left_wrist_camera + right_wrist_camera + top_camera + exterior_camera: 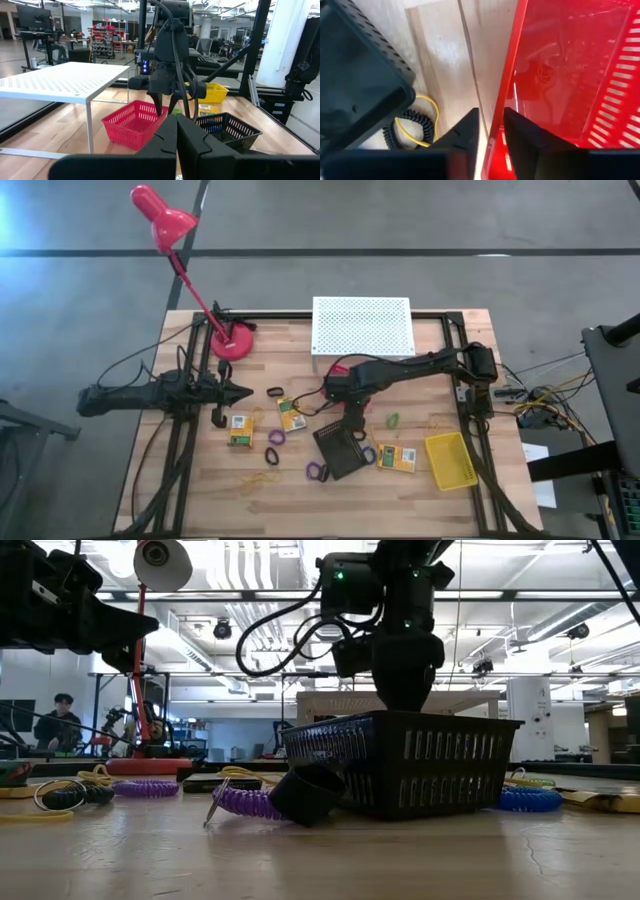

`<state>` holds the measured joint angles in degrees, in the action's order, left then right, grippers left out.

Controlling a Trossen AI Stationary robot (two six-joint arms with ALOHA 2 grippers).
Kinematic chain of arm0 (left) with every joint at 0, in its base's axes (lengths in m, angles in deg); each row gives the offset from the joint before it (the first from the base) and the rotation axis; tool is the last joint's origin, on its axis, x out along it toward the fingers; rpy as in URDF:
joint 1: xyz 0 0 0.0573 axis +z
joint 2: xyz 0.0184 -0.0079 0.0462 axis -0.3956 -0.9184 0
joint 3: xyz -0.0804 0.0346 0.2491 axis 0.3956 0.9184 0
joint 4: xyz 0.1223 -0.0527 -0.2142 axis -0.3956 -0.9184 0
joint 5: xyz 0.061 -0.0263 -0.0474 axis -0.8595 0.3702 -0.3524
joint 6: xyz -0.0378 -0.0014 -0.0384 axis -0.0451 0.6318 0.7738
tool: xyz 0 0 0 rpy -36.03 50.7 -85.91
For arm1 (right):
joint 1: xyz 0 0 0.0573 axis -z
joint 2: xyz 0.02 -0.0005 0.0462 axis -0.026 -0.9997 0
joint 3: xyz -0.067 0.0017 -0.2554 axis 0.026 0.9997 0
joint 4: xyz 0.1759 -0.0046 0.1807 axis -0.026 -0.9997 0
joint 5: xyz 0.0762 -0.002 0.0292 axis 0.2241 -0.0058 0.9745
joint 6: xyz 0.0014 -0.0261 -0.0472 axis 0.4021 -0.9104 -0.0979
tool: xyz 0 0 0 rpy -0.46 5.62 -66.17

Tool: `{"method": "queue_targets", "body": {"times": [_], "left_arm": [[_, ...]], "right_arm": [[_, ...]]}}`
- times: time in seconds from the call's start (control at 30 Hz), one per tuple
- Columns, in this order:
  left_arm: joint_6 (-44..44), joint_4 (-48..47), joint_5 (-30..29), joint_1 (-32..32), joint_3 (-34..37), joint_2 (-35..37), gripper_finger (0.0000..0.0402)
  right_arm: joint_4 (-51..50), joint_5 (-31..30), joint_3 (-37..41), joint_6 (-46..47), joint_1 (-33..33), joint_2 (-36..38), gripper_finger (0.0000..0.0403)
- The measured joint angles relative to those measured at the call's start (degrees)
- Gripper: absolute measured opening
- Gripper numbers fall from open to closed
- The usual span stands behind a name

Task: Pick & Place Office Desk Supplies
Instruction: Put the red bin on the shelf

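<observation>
The right gripper sits mid-frame in the high view, its fingers closing on the rim of the red tray. The black tray lies just below it, the yellow tray at lower right. The left gripper hovers at centre left, fingers together, holding nothing. Card boxes and purple rings are scattered across the lower table
</observation>
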<state>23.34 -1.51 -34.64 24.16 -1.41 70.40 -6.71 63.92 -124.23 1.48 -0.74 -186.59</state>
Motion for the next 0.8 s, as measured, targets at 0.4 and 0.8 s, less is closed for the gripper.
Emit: {"method": "queue_targets", "body": {"times": [0.4,0.8], "left_arm": [[0.0,0.0,0.0,0.0,0.0,0.0,0.0001],[-0.2,0.0,0.0,0.0,0.0,0.0,0.0001]], "right_arm": [[-4.2,5.9,-0.4,8.1,-1.9,6.4,0.0014],[-6.4,21.4,-7.3,14.7,-1.6,21.6,0.0013]]}}
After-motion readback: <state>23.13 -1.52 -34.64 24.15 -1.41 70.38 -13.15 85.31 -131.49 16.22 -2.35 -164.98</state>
